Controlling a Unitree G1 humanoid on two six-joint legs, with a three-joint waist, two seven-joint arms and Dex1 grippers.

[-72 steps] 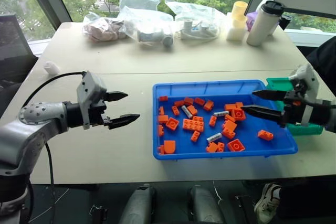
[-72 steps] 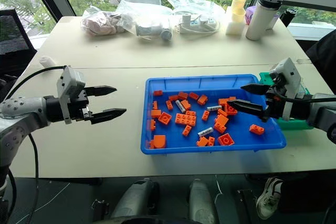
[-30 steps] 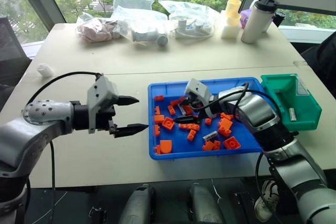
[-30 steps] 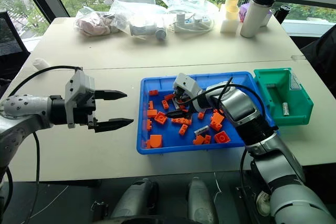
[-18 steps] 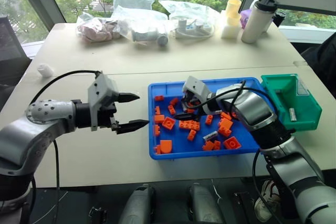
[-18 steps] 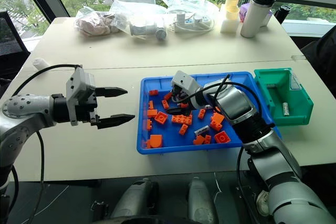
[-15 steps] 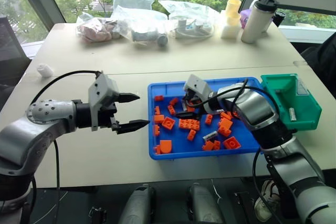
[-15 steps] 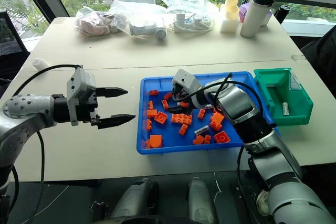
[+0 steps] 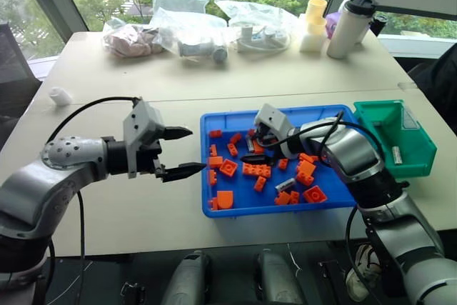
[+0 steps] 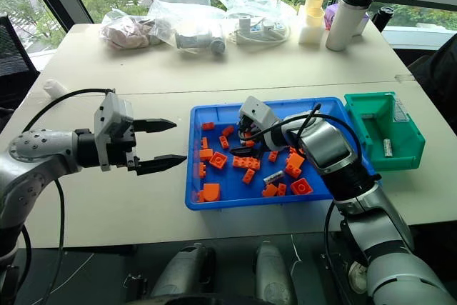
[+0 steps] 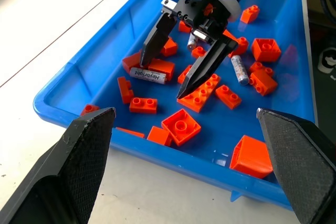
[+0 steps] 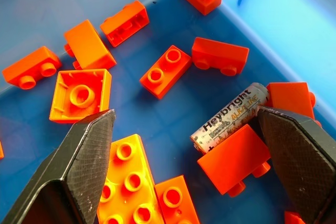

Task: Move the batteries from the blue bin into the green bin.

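The blue bin (image 9: 206, 176) sits in front of me on the table, strewn with orange bricks (image 9: 258, 170). My right gripper (image 9: 248, 146) is open, low over the bin's left-middle. A silver battery (image 12: 231, 118) lies between its fingertips, propped against bricks and apart from both fingers; the same battery (image 11: 148, 74) shows under them in the left wrist view. A second battery (image 9: 284, 185) lies nearer the front wall. Another battery (image 9: 397, 155) rests in the green bin (image 9: 385, 123), right of the blue one. My left gripper (image 9: 194, 150) is open and empty, above the table just left of the blue bin.
Clear plastic bags (image 9: 193, 30), a white tumbler (image 9: 353, 23) and stacked yellow and white cups (image 9: 314, 23) line the table's far side. A small white lump (image 9: 61, 95) lies at the far left. Bare tabletop surrounds the bins.
My right gripper swung from beside the green bin to the left-middle of the blue bin, still open, and is still moving. The left gripper has hardly moved.
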